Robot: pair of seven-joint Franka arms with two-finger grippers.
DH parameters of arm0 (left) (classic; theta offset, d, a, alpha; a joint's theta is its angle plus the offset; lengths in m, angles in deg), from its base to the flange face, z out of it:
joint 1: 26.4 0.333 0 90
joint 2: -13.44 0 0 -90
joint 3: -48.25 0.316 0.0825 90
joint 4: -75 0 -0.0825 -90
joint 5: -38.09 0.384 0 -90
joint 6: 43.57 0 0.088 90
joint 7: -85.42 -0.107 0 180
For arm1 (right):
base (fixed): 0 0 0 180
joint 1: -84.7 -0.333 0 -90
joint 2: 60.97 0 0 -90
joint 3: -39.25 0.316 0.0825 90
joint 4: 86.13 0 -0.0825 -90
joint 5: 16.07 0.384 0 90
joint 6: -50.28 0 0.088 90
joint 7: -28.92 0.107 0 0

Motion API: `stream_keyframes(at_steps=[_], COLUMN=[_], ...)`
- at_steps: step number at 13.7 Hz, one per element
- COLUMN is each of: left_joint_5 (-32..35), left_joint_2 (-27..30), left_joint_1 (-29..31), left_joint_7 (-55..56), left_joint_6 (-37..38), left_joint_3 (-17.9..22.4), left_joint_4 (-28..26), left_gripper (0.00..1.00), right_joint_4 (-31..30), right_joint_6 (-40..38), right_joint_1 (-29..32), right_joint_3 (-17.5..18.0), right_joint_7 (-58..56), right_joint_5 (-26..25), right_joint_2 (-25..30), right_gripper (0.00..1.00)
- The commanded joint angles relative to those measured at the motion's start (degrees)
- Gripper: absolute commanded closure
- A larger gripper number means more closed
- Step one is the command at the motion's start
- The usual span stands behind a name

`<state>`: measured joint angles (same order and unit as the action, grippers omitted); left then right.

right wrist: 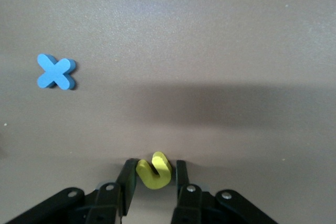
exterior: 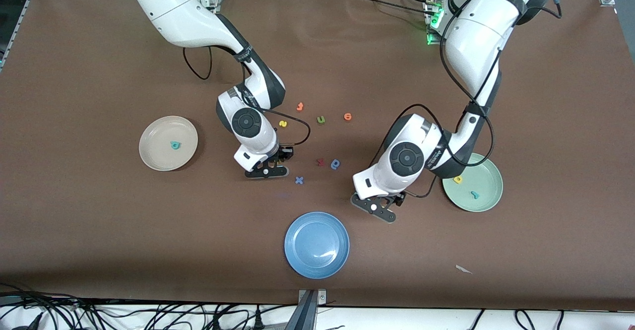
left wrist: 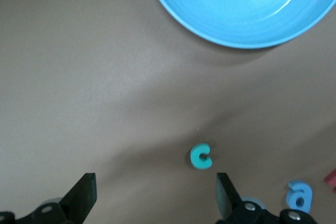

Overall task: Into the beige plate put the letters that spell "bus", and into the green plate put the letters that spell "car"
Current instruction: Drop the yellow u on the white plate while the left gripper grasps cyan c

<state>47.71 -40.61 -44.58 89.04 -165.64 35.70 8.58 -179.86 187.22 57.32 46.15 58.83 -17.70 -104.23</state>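
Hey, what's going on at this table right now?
Two robot arms are sorting foam letters into plates. The right hand has its fingers against a yellow u on the table. The left hand is open above a teal c, near the blue plate. The beige plate holds one teal letter; the green plate holds a yellow letter and a teal one.

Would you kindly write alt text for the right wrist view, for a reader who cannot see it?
The right gripper has its two black fingers closed against a small yellow u on the brown table. A blue x lies flat on the table, apart from the gripper.
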Motion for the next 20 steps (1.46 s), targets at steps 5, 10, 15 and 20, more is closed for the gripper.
stream_keyframes(at_steps=[5,10,15,20], left_joint_5=[-1.45,-1.45,-1.54,-1.36], left_joint_2=[-3.96,-4.14,-4.22,-4.49], left_joint_1=[-2.21,-2.83,-3.18,-3.27], left_joint_7=[-0.02,0.68,0.77,0.42], left_joint_6=[-2.04,-2.22,-2.3,-4.06], left_joint_3=[0.95,0.69,0.69,0.69], left_joint_4=[1.82,-0.2,-0.2,-0.29], left_gripper=[0.39,0.5,0.5,0.71], right_joint_4=[1.79,-0.31,-17.25,-31.41], right_joint_6=[-1.49,-10.62,-7.32,3.58], right_joint_1=[-0.4,4.6,14.7,25.07], right_joint_3=[-1.09,-1.1,-1.1,-1.1], right_joint_7=[0.59,-4.75,-18.71,-33.22], right_joint_5=[-0.13,0.05,-0.74,-1.44], right_joint_2=[-0.34,7.56,19.34,24.45], right_gripper=[0.75,0.76,0.77,0.77])
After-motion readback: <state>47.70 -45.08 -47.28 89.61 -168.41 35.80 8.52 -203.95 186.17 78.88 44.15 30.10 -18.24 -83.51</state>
